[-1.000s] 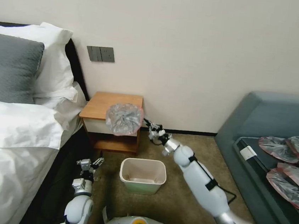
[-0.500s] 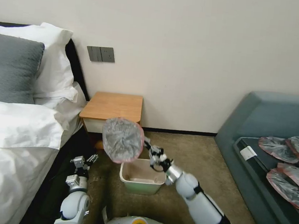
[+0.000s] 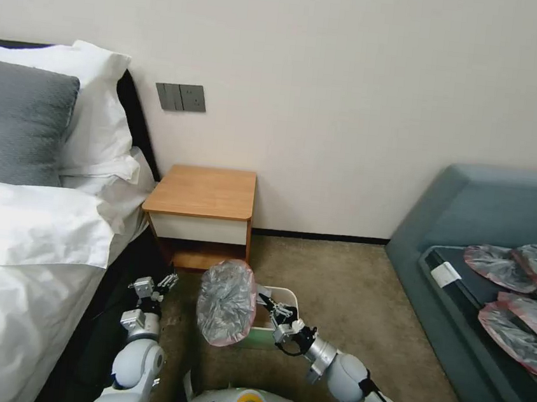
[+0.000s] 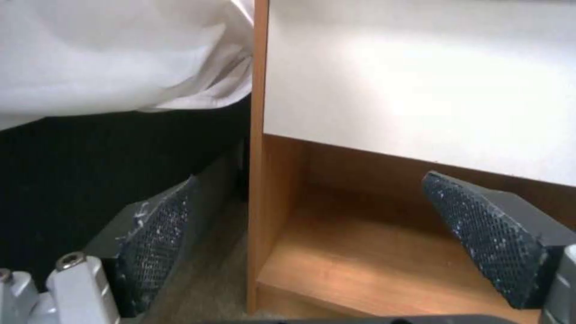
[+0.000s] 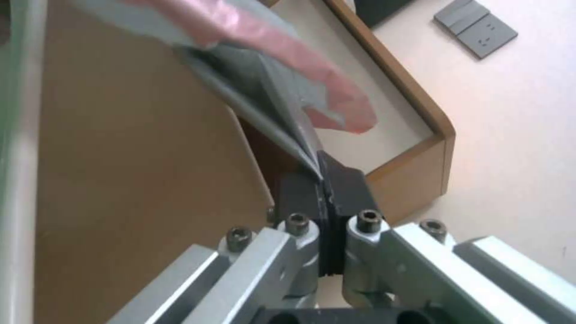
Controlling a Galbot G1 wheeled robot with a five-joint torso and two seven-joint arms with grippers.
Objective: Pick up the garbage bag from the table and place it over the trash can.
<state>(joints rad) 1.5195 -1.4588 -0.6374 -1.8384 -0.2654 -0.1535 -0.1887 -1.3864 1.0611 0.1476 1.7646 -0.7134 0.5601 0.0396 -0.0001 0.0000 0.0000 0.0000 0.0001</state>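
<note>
Pads of the right gripper were pressed flat together on a pinch of the garbage bag, clamping the grey film right at its pinkish-red rim. A second earlier this gripper had held the bag up level with the front edge of the table; half a second earlier it hung lower, in front of the table's lower shelf. Now the arm had drawn back toward the robot and dropped, so the bag dangled over the left rim of the trash can and hid most of it. To my mind that meant the carry was nearly finished and the harder part, getting the rim spread round the can's opening, had not begun. The bag hung as a crumpled, translucent grey oval, its elastic rim bunched up and not opened out, slack below the pinch. The table top stood bare. The left gripper waited low by the bed, just in front of the table's left corner, its fingers spread apart with nothing between them.
</note>
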